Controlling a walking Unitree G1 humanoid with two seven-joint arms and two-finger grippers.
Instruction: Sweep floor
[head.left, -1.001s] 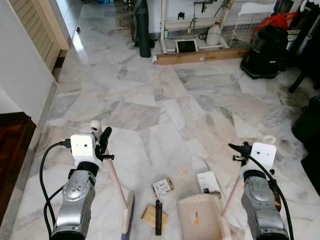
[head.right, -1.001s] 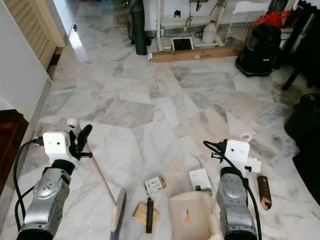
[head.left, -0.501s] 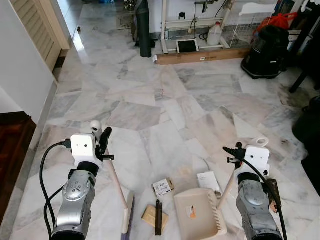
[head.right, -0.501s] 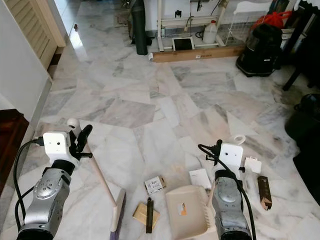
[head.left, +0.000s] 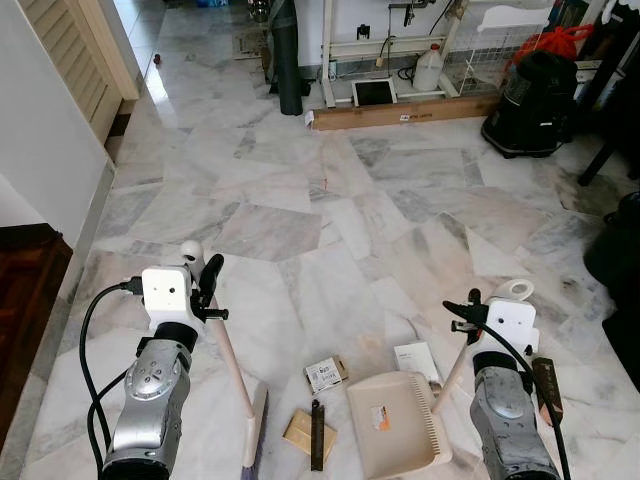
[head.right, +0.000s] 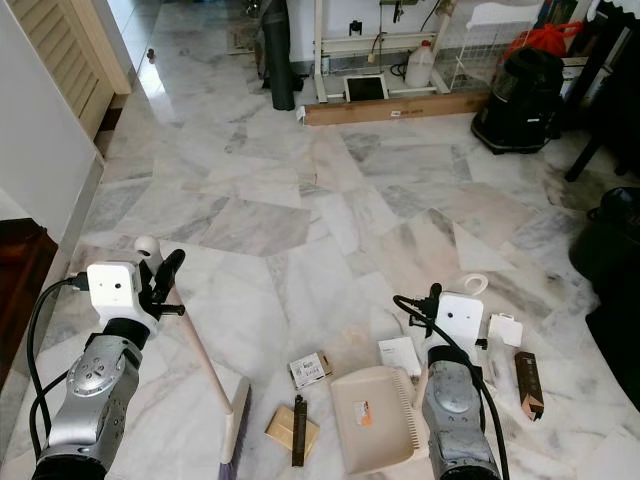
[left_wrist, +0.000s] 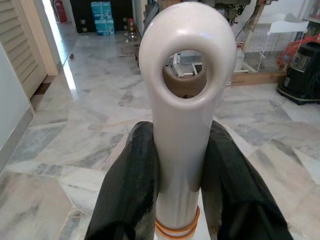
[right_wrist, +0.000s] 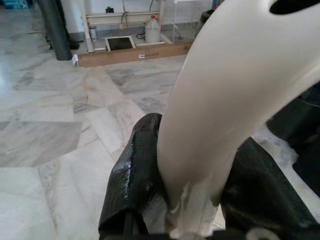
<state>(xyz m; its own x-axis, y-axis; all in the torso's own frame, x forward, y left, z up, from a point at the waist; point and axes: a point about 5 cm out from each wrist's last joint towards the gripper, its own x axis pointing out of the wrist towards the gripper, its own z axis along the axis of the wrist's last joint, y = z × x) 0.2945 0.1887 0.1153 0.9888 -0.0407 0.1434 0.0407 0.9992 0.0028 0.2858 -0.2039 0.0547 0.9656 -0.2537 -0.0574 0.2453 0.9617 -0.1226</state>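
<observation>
I see a room in a home, maybe a utility or storage area. The marble floor (head.left: 330, 230) is wide, with a louvered door (head.left: 75, 50) at its far left corner, and a black vacuum cleaner (head.left: 530, 105), a white rack (head.left: 390, 50) and a plastic jug (head.left: 428, 70) along its far edge.

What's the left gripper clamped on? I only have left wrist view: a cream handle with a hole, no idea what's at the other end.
Observer: A broom. The left gripper holds the handle's top; the brush head rests on the floor by the robot's feet.
Operator: Dustpan anywhere?
Observer: Yes, the cream dustpan sits on the floor, and the right gripper holds its handle.
Operator: Debris to sweep?
Observer: A small white box, a wooden block and a black stick lie between brush and dustpan.
</observation>
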